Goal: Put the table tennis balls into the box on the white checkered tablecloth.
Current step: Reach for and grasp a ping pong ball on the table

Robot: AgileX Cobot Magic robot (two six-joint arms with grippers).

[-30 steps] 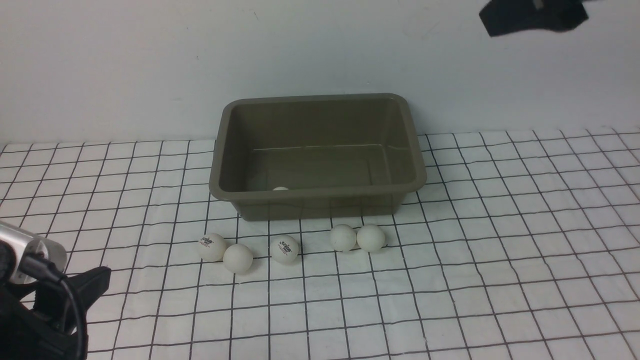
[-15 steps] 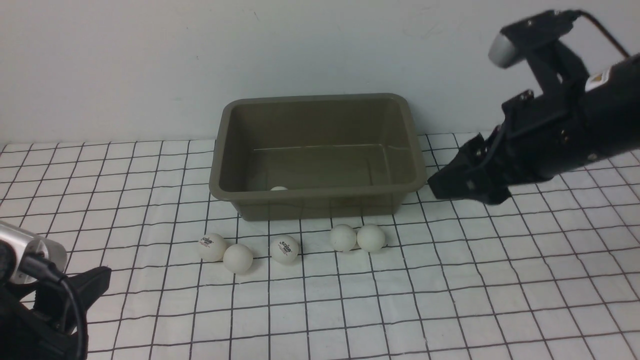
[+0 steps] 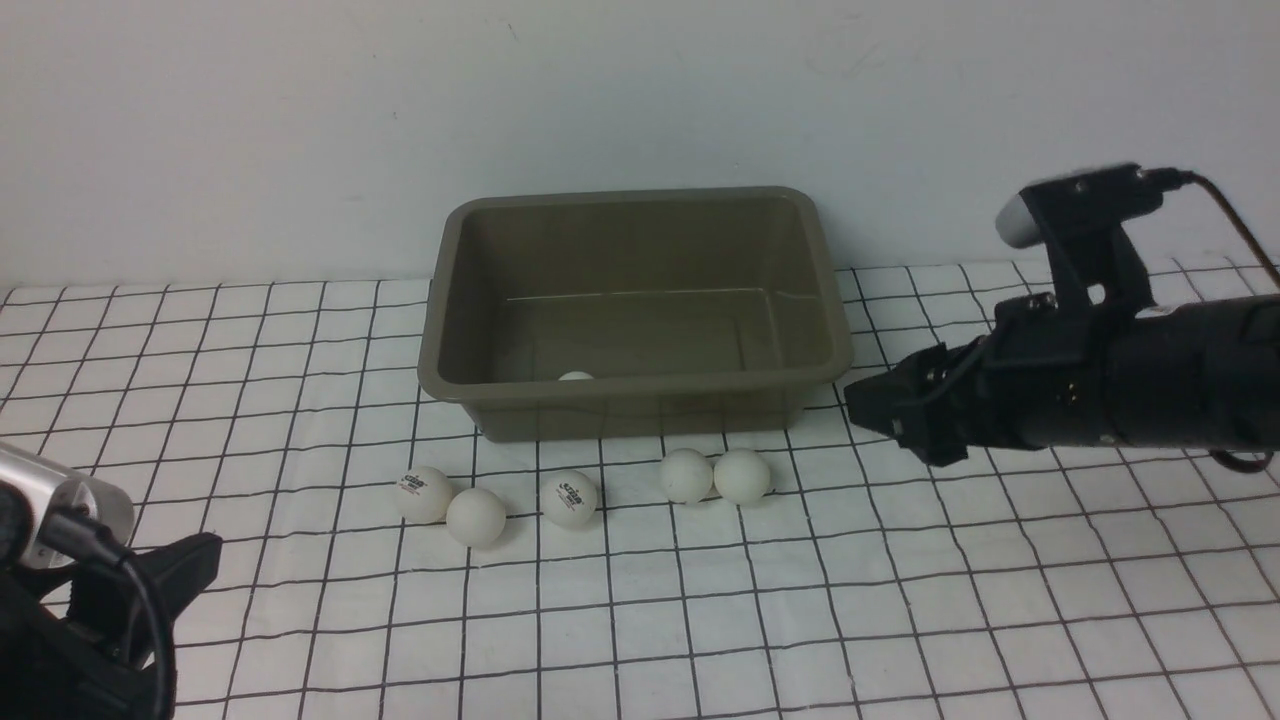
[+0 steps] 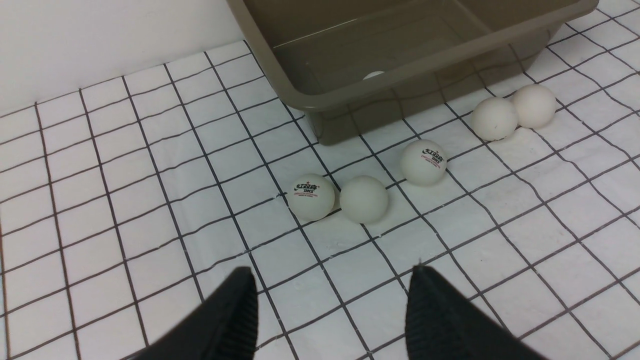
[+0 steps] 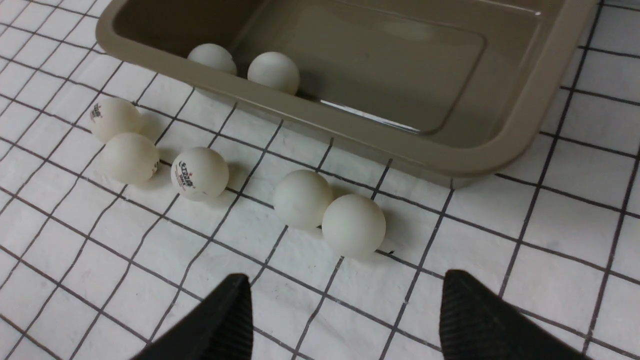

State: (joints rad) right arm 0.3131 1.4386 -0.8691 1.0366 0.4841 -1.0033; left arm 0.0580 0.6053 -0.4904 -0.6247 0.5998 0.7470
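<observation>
**A:** What carries everything?

**B:** A white checkered cloth [image 3: 1000, 580] with thin black grid lines, slightly wrinkled. It covers the whole surface in the front view.

**A:** And directly on it?

**B:** An olive-brown box [image 3: 640, 393] at the far middle, and five white balls [image 3: 569, 498] in a loose row on the cloth just near of it.

**A:** How does the row run?

**B:** The leftmost ball [image 3: 423, 493] bears a logo. The plain ball [image 3: 476, 516] lies right against it, slightly nearer. The logo ball in the middle lies alone, apart from the rest. At the right, two plain ones touch: the inner ball [image 3: 686, 475] and the rightmost ball [image 3: 742, 475], both near the box's front wall.
</observation>
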